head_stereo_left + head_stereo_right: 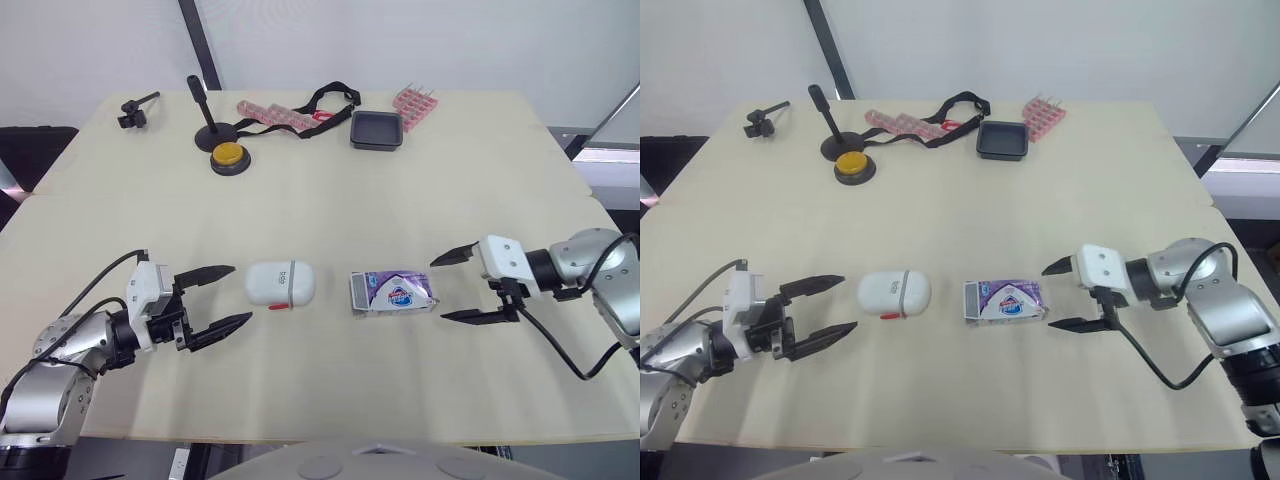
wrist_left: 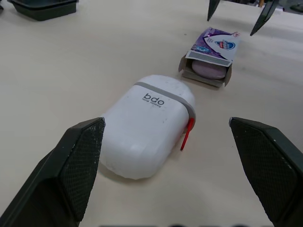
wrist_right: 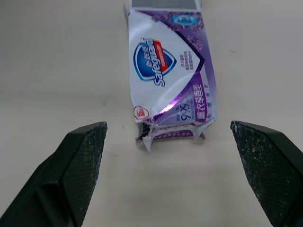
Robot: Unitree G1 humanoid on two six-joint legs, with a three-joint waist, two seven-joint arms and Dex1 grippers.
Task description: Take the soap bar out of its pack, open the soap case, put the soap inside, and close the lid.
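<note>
- Our left gripper [image 1: 240,294]: jaws wide apart, empty, just beside the closed soap case [image 1: 280,284]. A nudge could skid it into the pack.
- Soap pack [image 1: 394,292] lies between case and right gripper, with the soap bar [image 2: 208,70] inside its open end. If we squeeze hard, the bar may jam.
- Right gripper [image 1: 437,290]: jaws apart, empty, at the crumpled end. We risk pinching flap only.

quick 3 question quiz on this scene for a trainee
1. True or false: the case is closed.
2. The pack lies: A) on the table between the case and the right end effector; B) on top of the case; C) held in the air.
3. Are the left end effector and the right end effector open or shut?
Key: 1 true; 2 A; 3 both open.
</note>
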